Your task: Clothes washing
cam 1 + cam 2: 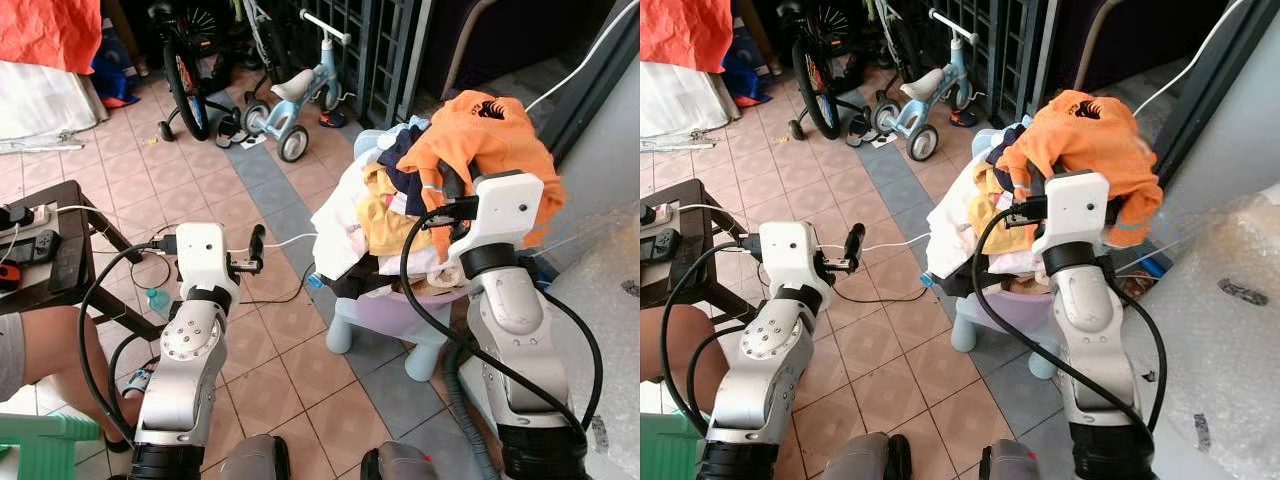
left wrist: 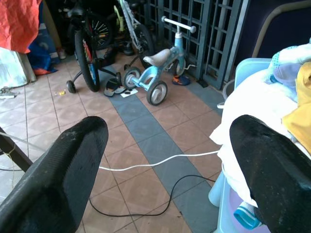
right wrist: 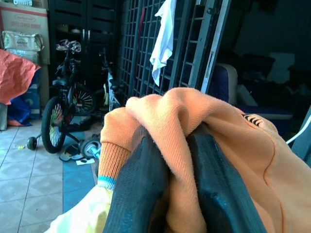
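On top of the heaped laundry pile (image 1: 385,215), which is carried by a pale plastic stool (image 1: 385,320), a soft, ribbed-cuff orange sweatshirt (image 1: 490,135) is pinched in a thick fold between the nearly closed black fingers of the right gripper (image 3: 170,194). The left gripper (image 1: 256,248) is held spread wide and empty above the glazed floor tiles (image 1: 250,180), just beside the pile.
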{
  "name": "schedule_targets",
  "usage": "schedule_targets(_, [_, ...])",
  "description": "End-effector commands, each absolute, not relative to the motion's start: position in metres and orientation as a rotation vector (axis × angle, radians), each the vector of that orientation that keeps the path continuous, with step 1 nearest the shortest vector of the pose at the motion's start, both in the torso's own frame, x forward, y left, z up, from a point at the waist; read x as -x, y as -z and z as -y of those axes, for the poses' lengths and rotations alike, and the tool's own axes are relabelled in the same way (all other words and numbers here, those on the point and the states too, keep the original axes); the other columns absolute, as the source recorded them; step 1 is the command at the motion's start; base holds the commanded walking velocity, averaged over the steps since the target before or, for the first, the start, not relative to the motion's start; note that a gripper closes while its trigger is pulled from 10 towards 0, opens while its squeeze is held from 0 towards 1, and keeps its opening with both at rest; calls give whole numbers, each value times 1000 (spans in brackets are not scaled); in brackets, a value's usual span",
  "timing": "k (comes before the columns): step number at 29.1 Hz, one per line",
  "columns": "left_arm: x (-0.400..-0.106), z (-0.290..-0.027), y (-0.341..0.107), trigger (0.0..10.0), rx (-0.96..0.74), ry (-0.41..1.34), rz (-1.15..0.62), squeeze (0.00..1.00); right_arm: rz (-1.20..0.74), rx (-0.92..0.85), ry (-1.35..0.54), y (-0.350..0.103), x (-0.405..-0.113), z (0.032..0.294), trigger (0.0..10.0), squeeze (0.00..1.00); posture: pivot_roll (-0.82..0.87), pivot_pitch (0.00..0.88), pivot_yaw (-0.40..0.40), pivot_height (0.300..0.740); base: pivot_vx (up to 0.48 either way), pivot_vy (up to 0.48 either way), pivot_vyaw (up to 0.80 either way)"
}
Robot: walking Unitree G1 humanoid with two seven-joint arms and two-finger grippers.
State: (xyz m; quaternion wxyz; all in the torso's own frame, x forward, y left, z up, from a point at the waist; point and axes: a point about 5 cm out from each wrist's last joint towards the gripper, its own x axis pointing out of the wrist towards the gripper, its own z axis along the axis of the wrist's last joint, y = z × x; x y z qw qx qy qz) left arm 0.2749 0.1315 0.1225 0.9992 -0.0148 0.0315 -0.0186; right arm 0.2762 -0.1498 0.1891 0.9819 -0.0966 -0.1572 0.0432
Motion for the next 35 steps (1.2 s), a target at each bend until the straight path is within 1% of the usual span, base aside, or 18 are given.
schedule_targets(1, [-277, -130, -122, 10000, 31, 40, -67, 0, 371, 196, -106, -201, -271, 145, 0, 0, -44, 112, 62, 740, -274, 0, 0])
schedule_targets(6, [-278, -131, -122, 10000, 27, 36, -67, 0, 372, 208, -107, -201, -272, 142, 0, 0, -42, 109, 61, 740, -264, 0, 0])
schedule_targets(7, [-278, -131, -122, 10000, 27, 35, -67, 0, 372, 209, -107, -201, -272, 142, 902, 0, -39, 109, 61, 740, -262, 0, 0])
schedule_targets(8, [-278, -131, -122, 10000, 27, 34, -67, 0, 372, 209, -107, -201, -272, 142, 902, 0, -39, 109, 61, 740, -262, 0, 0])
schedule_targets(9, [-278, -132, -122, 10000, 27, 32, -67, 0, 371, 211, -108, -201, -273, 141, 2627, 0, -36, 107, 58, 740, -259, 0, 0])
schedule_targets(10, [-278, -132, -122, 10000, 27, 31, -67, 0, 369, 212, -108, -200, -273, 141, 3961, 0, -35, 106, 56, 740, -266, 0, 0])
schedule_targets(11, [-277, -132, -122, 10000, 27, 28, -67, 0, 362, 212, -108, -199, -274, 142, 10000, 0, -33, 105, 55, 740, -266, 0, 0])
schedule_targets(14, [-277, -133, -122, 10000, 27, 22, -67, 0, 346, 212, -101, -197, -275, 143, 10000, 0, -33, 105, 54, 740, -266, 0, -144])
schedule_targets(20, [-278, -132, -122, 10000, 31, 24, -65, 0, 285, 197, -59, -184, -275, 151, 10000, 0, -39, 105, 56, 740, -257, 0, -783])
schedule_targets(29, [-278, -132, -121, 10000, 33, 27, -65, 0, 277, 206, -53, -181, -275, 152, 10000, 0, -40, 101, 53, 740, 0, 393, -790])
schedule_targets(32, [-278, -130, -122, 10000, 32, 33, -58, 0, 281, 208, -58, -181, -276, 152, 10000, 0, -39, 100, 49, 740, 0, 223, -785])
schedule_targets(35, [-278, -130, -123, 10000, 30, 35, -54, 0, 284, 211, -61, -181, -276, 152, 10000, 0, -41, 104, 47, 740, 0, 0, 0])
